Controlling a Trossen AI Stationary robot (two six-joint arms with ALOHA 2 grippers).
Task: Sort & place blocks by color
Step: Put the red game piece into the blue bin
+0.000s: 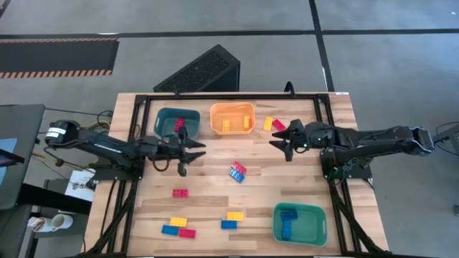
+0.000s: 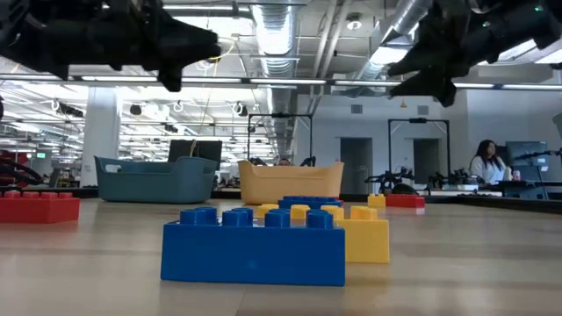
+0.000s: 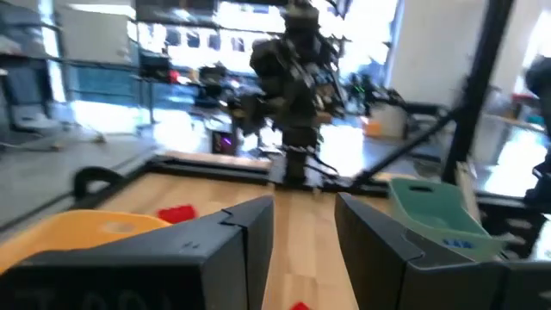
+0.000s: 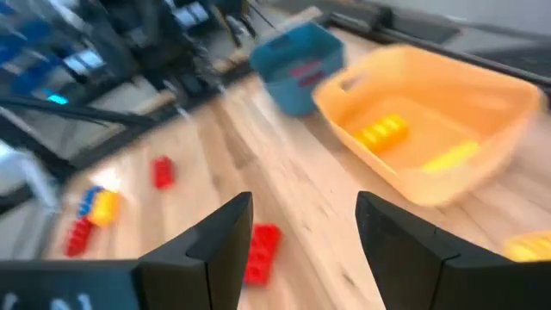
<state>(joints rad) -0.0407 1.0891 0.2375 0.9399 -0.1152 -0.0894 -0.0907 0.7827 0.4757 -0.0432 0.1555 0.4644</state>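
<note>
Both grippers hang empty with fingers apart beside the orange bin (image 1: 232,118) — left gripper (image 1: 188,150) one side, right gripper (image 1: 282,140) the other — probably between picks, while loose blocks (image 1: 237,171) lie scattered before it.

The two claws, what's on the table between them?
In the high view, the left claw and right claw flank bare wood; the orange bin sits just beyond, a red-blue block pair just nearer.

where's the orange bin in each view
High view: orange bin at the table's far edge, centre, right of the dark teal bin.
Low view: background centre.
Left wrist view: bottom-left corner.
Right wrist view: upper right, yellow bricks inside.
Shared landmark: the dark teal bin, except in the left wrist view.
</note>
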